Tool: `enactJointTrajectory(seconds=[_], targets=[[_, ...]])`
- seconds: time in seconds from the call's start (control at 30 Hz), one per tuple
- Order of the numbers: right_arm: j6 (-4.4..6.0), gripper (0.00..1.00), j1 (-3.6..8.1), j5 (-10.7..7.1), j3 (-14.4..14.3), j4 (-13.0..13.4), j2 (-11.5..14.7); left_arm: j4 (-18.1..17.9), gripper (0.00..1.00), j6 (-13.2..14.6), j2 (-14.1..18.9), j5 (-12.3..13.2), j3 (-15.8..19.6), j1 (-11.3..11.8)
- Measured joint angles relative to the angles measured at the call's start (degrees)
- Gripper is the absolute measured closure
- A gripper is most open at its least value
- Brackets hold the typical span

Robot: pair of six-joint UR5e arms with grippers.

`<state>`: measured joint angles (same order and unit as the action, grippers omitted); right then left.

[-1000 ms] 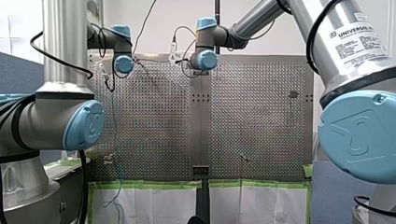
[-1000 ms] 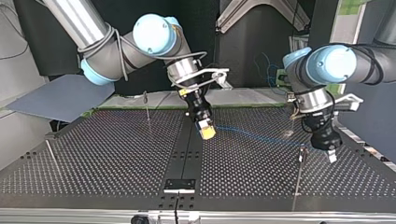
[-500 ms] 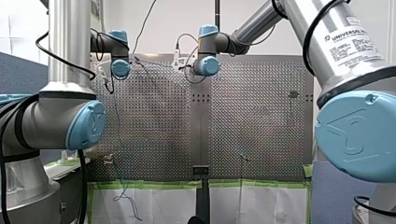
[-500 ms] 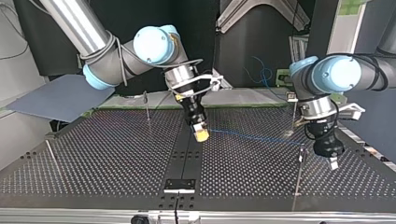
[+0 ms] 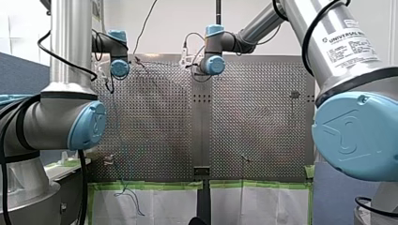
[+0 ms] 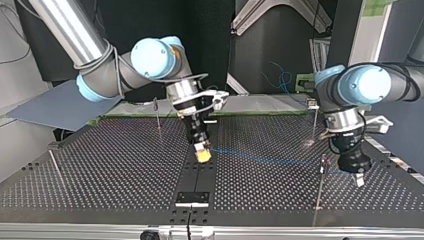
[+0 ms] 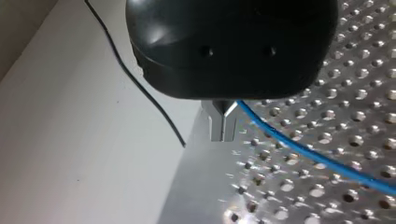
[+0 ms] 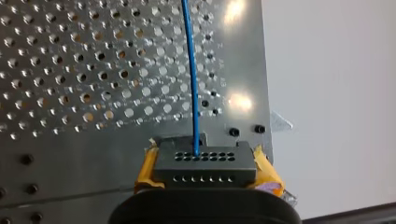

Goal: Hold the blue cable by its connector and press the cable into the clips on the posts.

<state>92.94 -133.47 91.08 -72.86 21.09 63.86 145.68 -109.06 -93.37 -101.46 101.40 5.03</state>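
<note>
In the top view my right gripper (image 6: 202, 155), with yellow pads, hangs over the table's middle strip, shut on the dark connector (image 8: 205, 164). The right wrist view shows the connector between the yellow pads (image 8: 145, 169), and the blue cable (image 8: 190, 79) leaves it straight ahead. The cable (image 6: 265, 159) runs low over the perforated table towards a thin post (image 6: 319, 190) at the top view's right. My left gripper (image 6: 358, 177) hangs just beyond that post. Its metal fingers (image 7: 215, 127) are shut, and the blue cable (image 7: 317, 156) comes out at their base.
More thin posts stand in the top view: one at the far right (image 6: 314, 120), one behind my right gripper (image 6: 157, 116), one at the near left (image 6: 55, 167). A black wire (image 7: 140, 88) lies off the table's edge. Slack cable (image 5: 127, 196) hangs over the taped edge.
My right gripper has carried the connector towards the top view's left and nearer that camera. My left gripper has moved slightly down and nearer. The hanging slack has been drawn up.
</note>
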Motion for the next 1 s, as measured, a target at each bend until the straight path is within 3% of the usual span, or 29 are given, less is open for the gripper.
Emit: enactJointTrajectory(seconds=[0.33,0.57,1.0], targets=[[0.55,1.0,1.35,-0.41,0.6,0.2,-0.1,0.3,1.0,-0.8,-3.2,1.9,-1.3,0.7],[1.88,1.0,1.72,-0.55,2.8,0.2,-0.5,-0.3,1.0,-2.2,-4.1,2.3,-1.8,1.3],[3.1,1.0,2.34,-0.17,5.2,-0.2,-4.6,-0.5,0.97,-4.7,-4.2,3.6,-2.6,2.0]])
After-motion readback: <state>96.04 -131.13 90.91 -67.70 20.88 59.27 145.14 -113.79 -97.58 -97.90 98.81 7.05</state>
